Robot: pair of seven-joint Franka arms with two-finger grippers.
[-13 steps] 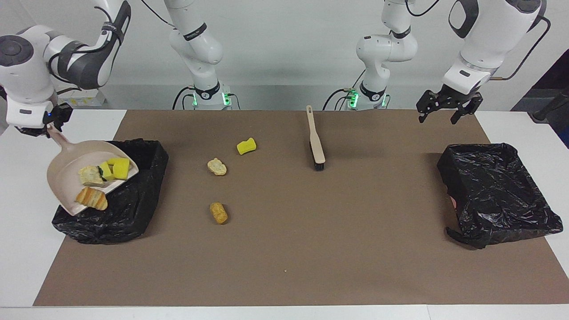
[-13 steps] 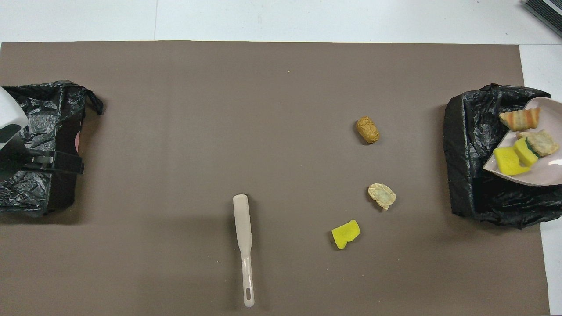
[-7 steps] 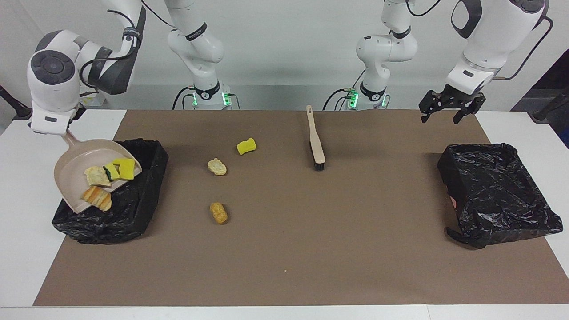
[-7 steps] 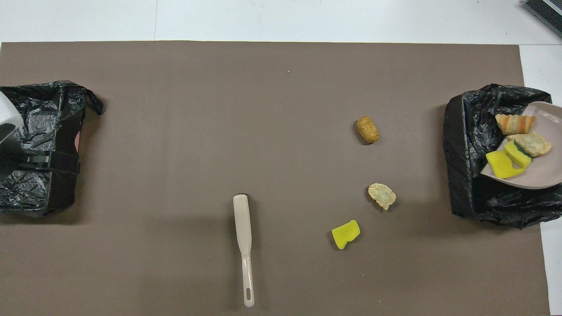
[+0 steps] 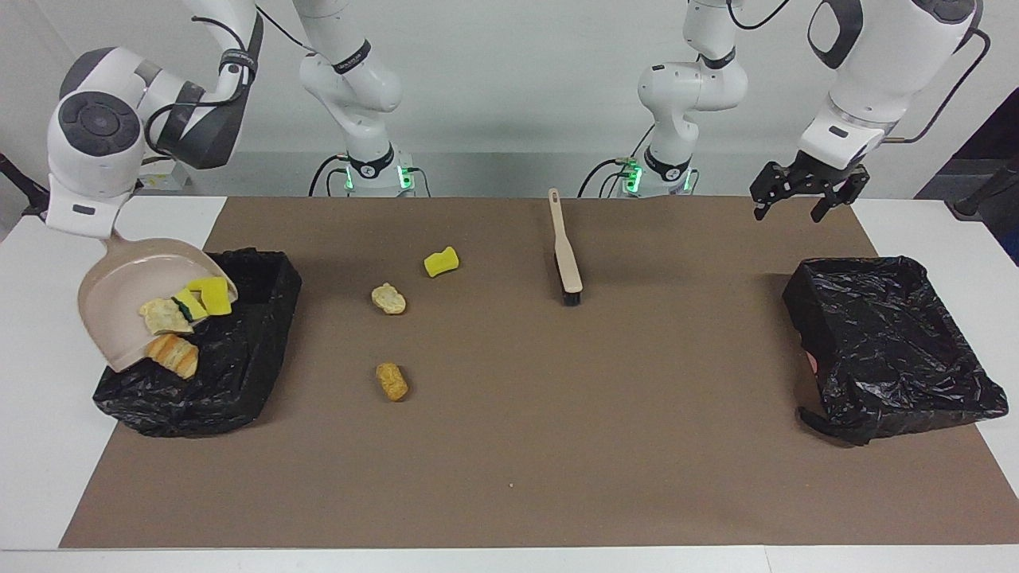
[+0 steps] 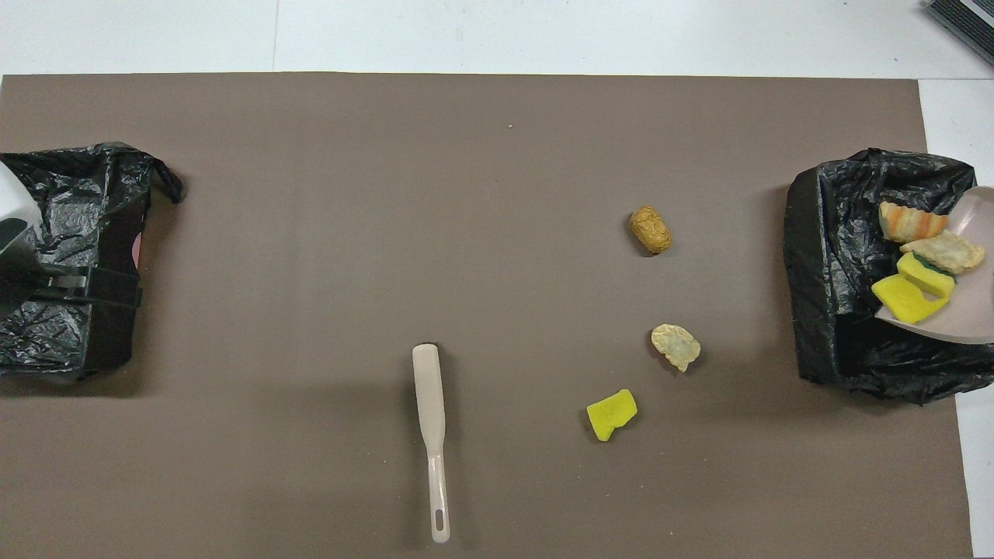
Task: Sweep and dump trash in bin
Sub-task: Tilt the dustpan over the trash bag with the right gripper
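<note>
Holding the beige dustpan (image 5: 127,298) by its handle, the right hand (image 5: 102,232) was up over the black-lined bin (image 5: 239,358) at the right arm's end of the surface (image 5: 509,446); its fingers were hidden under the wrist, so how far they were parted could not be told. The pan was tilted, its open lip low over the bin's interior. Four pieces of trash lay in it: a yellow sponge chunk (image 5: 213,293), a second yellow chunk with a green face (image 5: 188,304), a pale bread lump (image 5: 162,317) and a striped golden bread lump (image 5: 175,354) at the lip, overhanging the liner.

Three pieces lay loose on the brown mat, well apart from the bin: a yellow sponge (image 5: 441,261) nearest the robots, a pale bread piece (image 5: 388,298) farther out, and a golden-brown lump (image 5: 392,380) farthest from the robots.

The beige brush (image 5: 565,248) lay flat near the mat's middle, handle toward the robots and dark bristles away from them, touching nothing.

The left hand (image 5: 804,195) hung in the air with its fingers spread and nothing between them; in the overhead view it sat over the robot-ward part of the second black-lined bin (image 5: 892,342), at the left arm's end of the surface. That arm waited.
</note>
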